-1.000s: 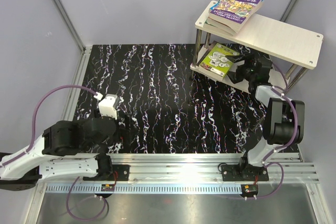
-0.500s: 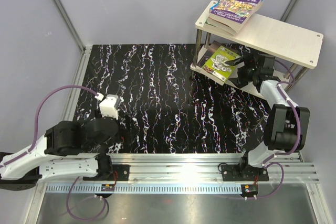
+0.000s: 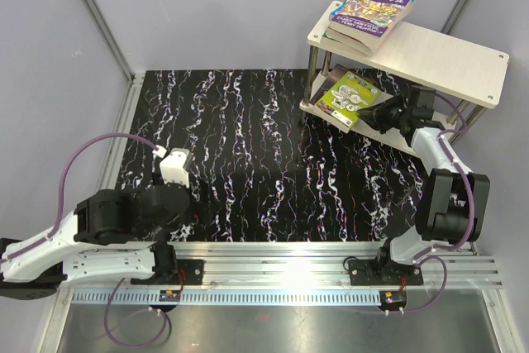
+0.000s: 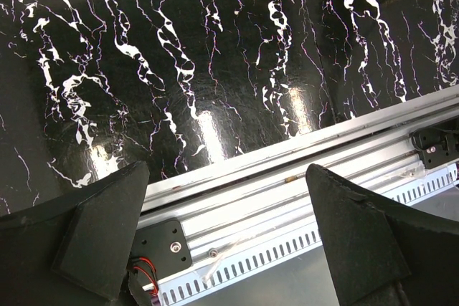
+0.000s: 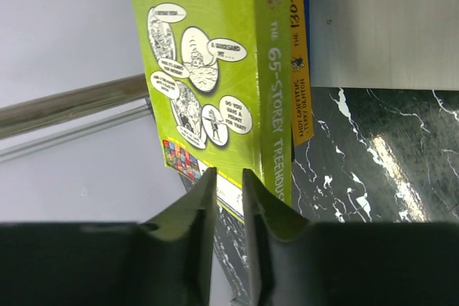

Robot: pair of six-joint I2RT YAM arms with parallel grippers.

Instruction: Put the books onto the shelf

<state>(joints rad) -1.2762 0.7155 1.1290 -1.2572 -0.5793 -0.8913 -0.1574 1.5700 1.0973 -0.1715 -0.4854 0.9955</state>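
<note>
The left gripper [image 4: 226, 198] hangs idle, jaws wide apart. The right gripper [image 5: 229, 198] has its jaws almost together, holding nothing. The lime-green book [image 5: 208, 69] lies just ahead of its tips, on the lower board of the shelf [image 3: 446, 59]. I think it must next push this book gently deeper.
</note>
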